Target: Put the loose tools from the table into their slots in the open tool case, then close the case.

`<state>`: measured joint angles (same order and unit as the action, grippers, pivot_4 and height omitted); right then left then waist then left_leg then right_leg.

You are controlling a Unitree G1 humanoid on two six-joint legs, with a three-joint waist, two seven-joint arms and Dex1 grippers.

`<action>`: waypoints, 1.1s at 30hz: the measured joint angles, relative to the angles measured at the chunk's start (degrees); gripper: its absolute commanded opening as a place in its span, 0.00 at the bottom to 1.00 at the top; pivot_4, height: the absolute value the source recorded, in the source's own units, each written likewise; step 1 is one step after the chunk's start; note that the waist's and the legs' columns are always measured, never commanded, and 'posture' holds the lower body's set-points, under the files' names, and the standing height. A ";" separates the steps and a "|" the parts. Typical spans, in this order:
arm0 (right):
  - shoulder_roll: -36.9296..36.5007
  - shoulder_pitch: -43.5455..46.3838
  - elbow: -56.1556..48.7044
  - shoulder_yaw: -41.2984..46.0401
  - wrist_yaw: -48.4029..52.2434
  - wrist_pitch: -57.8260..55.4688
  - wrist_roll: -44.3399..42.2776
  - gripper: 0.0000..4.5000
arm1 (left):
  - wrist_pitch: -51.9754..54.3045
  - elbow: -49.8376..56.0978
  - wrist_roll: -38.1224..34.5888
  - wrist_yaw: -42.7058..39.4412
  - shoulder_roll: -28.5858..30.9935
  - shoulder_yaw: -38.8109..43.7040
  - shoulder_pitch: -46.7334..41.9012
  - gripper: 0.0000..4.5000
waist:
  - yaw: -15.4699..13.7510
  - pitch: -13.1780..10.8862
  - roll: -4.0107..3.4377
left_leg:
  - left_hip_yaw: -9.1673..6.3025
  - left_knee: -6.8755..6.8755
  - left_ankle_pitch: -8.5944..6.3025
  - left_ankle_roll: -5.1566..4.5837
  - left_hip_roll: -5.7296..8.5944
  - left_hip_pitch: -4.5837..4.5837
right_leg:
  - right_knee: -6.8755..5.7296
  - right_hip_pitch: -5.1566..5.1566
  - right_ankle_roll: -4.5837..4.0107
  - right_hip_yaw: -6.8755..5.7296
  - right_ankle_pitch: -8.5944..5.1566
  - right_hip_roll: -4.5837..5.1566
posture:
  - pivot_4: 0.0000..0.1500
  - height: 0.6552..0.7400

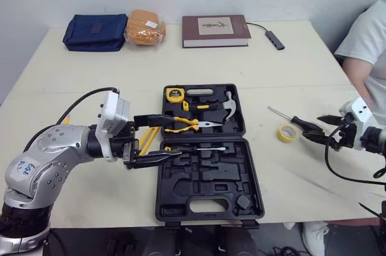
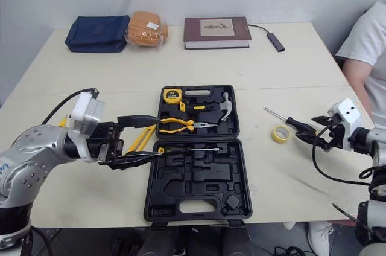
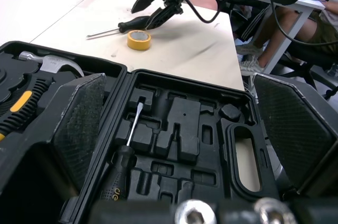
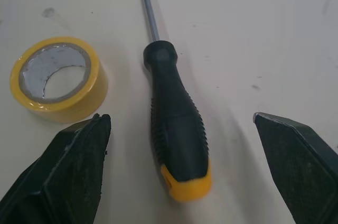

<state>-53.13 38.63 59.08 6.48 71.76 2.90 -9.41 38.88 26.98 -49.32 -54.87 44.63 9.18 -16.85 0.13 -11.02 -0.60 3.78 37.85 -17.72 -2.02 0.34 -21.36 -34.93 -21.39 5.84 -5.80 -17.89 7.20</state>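
The black tool case (image 1: 163,208) lies open at the table's middle. Its far half holds a yellow tape measure (image 1: 175,93), a hammer (image 1: 227,106) and yellow-handled pliers (image 1: 184,124). A slim screwdriver (image 3: 129,134) sits in a slot of the near half. My left gripper (image 1: 166,137) hovers open over the case's left edge, holding nothing. To the right of the case, a loose black-handled screwdriver (image 4: 177,129) lies on the table beside a yellow tape roll (image 4: 58,78). My right gripper (image 1: 322,128) is open, its fingers on either side of that screwdriver's handle.
A yellow tool (image 1: 148,140) lies by the case's left side under my left gripper. Along the far edge are a blue pouch (image 1: 95,31), an orange packet (image 1: 143,26), a book (image 1: 215,29) and a cabled adapter (image 1: 274,38). A person (image 1: 368,44) sits at the right edge.
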 measured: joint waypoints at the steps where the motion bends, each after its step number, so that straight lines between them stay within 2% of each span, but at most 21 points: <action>1: 0.15 0.84 1.80 -0.62 0.06 0.96 0.87 1.00 | 0.07 0.00 0.00 0.00 0.03 0.00 0.00 0.99 | -0.03 0.00 0.00 | -0.02 0.04 0.00 0.00 0.00 -0.04 | 0.00 0.00 0.00 -0.02 0.00 0.01 | 1.00 1.00; 4: 0.19 1.36 4.20 -1.43 0.06 2.85 2.24 1.00 | 0.51 0.28 -0.04 0.04 0.43 0.01 0.00 0.99 | 0.08 0.00 0.00 | -0.03 0.07 -0.01 0.01 0.00 -0.06 | 0.00 0.00 0.00 -0.02 0.00 0.00 | 1.00 1.00; 6: 0.53 2.08 5.25 -1.50 0.12 3.57 2.66 0.88 | 0.87 0.95 -0.29 0.05 0.71 0.03 -0.02 1.00 | 0.11 0.00 0.00 | -0.03 0.07 -0.01 0.01 0.00 -0.05 | -0.02 0.00 0.00 -0.02 0.00 0.00 | 1.00 1.00; 7: 0.70 2.58 5.87 -1.53 0.18 3.77 2.89 0.81 | 1.16 1.51 -0.51 0.07 0.81 0.03 -0.03 1.00 | 0.13 0.00 0.00 | -0.03 0.09 -0.01 0.01 -0.01 -0.05 | -0.02 0.00 0.00 -0.02 0.00 -0.01 | 1.00 1.00; 12: 0.73 2.98 6.92 -1.48 0.61 4.76 3.50 0.24 | 1.26 1.68 -1.01 0.17 0.87 0.07 -0.13 1.00 | 0.13 0.00 0.00 | -0.04 0.10 -0.01 0.01 -0.01 -0.05 | -0.03 0.01 0.00 -0.02 0.00 -0.02 | 1.00 1.00; 13: 0.72 2.97 6.99 -1.47 0.46 4.96 3.60 0.20 | 1.26 1.69 -1.08 0.16 0.85 0.05 -0.13 1.00 | 0.13 0.00 0.00 | -0.04 0.11 -0.01 0.01 -0.01 -0.05 | -0.03 0.02 0.00 -0.02 0.00 -0.01 | 1.00 1.00; 25: -0.33 1.54 6.67 1.12 -2.81 8.70 3.46 0.21 | -1.07 0.44 -0.78 -1.90 -2.25 -1.94 -4.19 1.00 | 0.10 -0.01 -0.01 | -0.06 0.17 -0.02 0.03 -0.01 -0.04 | -0.04 0.06 0.01 -0.03 0.01 -0.05 | 1.00 1.00; 29: -3.83 1.44 -2.43 1.83 0.10 8.09 2.09 0.21 | -6.00 -1.19 2.71 -4.51 -3.38 -3.45 -4.53 1.00 | 0.23 -0.06 -0.11 | 0.02 0.18 -0.03 0.05 -0.05 -0.04 | -0.10 -0.01 0.01 0.03 0.01 -0.11 | 1.00 1.00; 33: -7.35 -2.95 -22.38 2.78 3.51 0.05 -1.56 0.21 | -9.77 -3.55 4.77 -7.40 -3.38 -3.44 -3.92 1.00 | -0.04 -0.06 -0.12 | -0.02 0.17 -0.07 0.11 -0.15 -0.04 | -0.07 -0.02 -0.01 0.02 0.00 -0.21 | 1.00 1.00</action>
<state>-60.48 35.68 36.69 9.27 75.27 2.95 -10.97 29.10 23.42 -44.55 -62.26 41.24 5.73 -20.77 0.10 -11.08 -0.72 3.75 38.03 -17.79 -1.91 0.20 -21.40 -35.00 -21.40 5.83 -5.78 -17.89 6.99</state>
